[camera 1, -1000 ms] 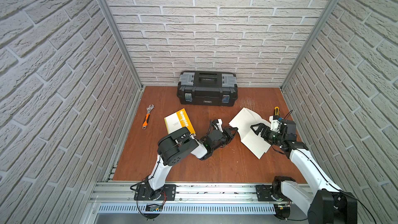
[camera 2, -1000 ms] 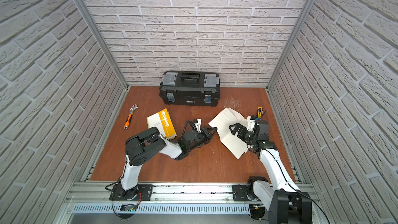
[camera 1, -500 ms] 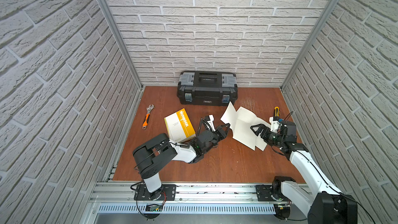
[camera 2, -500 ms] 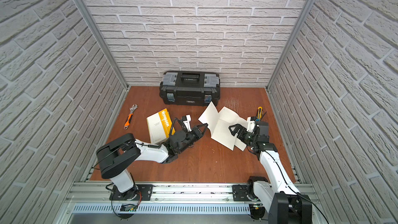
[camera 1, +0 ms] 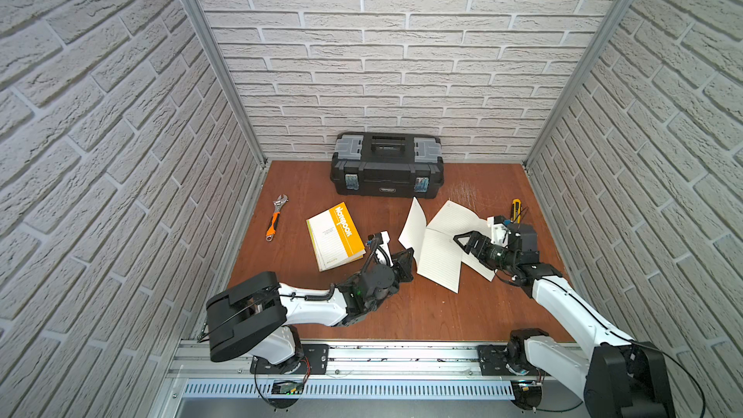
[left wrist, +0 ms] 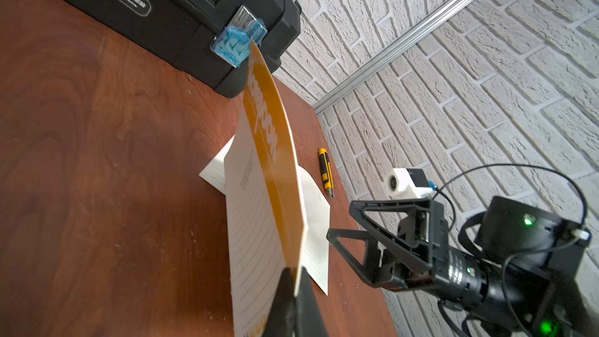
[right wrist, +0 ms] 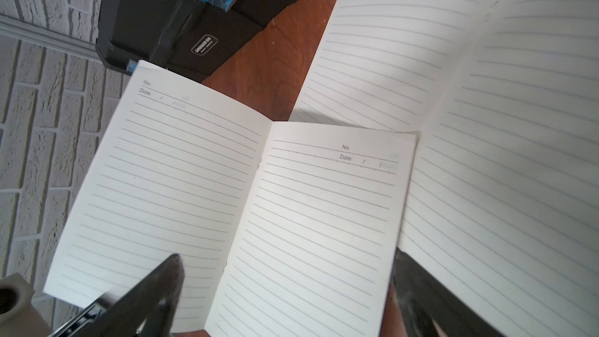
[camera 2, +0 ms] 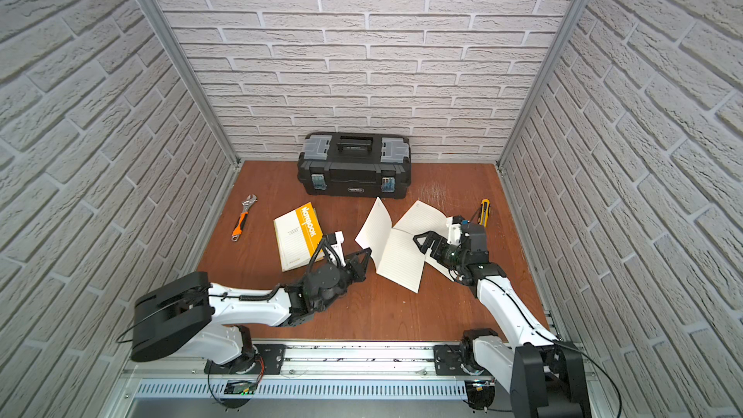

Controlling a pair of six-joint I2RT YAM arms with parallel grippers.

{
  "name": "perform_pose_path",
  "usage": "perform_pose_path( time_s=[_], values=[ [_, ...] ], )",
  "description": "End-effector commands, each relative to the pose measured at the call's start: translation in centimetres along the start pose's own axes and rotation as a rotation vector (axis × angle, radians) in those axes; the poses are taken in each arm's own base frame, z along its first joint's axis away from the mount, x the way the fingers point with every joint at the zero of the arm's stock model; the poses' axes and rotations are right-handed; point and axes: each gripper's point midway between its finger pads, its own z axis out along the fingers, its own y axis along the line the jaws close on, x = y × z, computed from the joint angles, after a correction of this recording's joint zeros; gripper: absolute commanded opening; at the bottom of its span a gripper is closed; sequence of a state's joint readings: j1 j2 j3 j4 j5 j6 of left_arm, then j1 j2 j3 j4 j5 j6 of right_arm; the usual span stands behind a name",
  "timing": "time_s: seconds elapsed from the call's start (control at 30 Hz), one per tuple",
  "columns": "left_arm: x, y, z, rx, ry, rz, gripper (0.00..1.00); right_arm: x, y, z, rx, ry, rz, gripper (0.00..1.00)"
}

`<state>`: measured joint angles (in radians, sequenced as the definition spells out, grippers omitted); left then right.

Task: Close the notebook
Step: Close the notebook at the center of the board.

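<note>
The notebook (camera 1: 438,261) lies open on the brown table, right of centre, lined pages up; it shows in both top views (camera 2: 402,261). Its left half with the orange cover (left wrist: 269,144) stands raised. My left gripper (left wrist: 295,286) is shut on the edge of that cover, seen from above beside the raised leaf (camera 1: 408,259). My right gripper (camera 1: 468,241) is open, its fingers (right wrist: 162,283) spread wide over the right-hand pages (right wrist: 317,209), with nothing held. Whether it touches the paper is unclear.
A second, closed yellow-and-white notebook (camera 1: 335,235) lies left of my left gripper. A black toolbox (camera 1: 386,166) stands against the back wall. An orange-handled wrench (camera 1: 275,217) lies far left, a yellow utility knife (camera 1: 516,211) far right by the wall.
The notebook's left half has risen from nearly flat to standing, held by my left gripper. The left arm's elbow has swung down and to the left. The right gripper has hardly moved.
</note>
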<state>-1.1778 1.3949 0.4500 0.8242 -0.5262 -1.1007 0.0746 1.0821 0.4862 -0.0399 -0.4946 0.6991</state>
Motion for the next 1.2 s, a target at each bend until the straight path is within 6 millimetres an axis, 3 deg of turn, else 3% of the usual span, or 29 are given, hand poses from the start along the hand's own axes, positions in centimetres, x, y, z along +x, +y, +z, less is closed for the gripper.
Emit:
perform_pose_path(
  time_s=[0.0, 0.3, 0.77, 0.9, 1.17],
  values=[
    [-2.2, 3.3, -1.7, -0.127, -0.127, 0.072, 0.00, -0.3, 2.1, 1.5, -0.052, -0.029, -0.032, 1.00],
    [-4.3, 6.3, -4.8, -0.242, -0.208, 0.138, 0.00, 1.4, 5.6, 4.7, -0.136, -0.006, -0.062, 1.00],
    [-2.3, 7.1, -4.0, -0.230, -0.110, 0.176, 0.00, 4.9, 10.0, 10.1, -0.209, 0.083, -0.110, 1.00],
    [-1.6, 7.6, -4.1, -0.236, -0.073, 0.191, 0.00, 5.9, 10.1, 11.6, -0.211, 0.102, -0.113, 1.00],
    [-1.3, 8.3, -4.4, -0.257, -0.049, 0.204, 0.00, 7.7, 7.9, 13.7, -0.180, 0.137, -0.083, 1.00]
  ],
)
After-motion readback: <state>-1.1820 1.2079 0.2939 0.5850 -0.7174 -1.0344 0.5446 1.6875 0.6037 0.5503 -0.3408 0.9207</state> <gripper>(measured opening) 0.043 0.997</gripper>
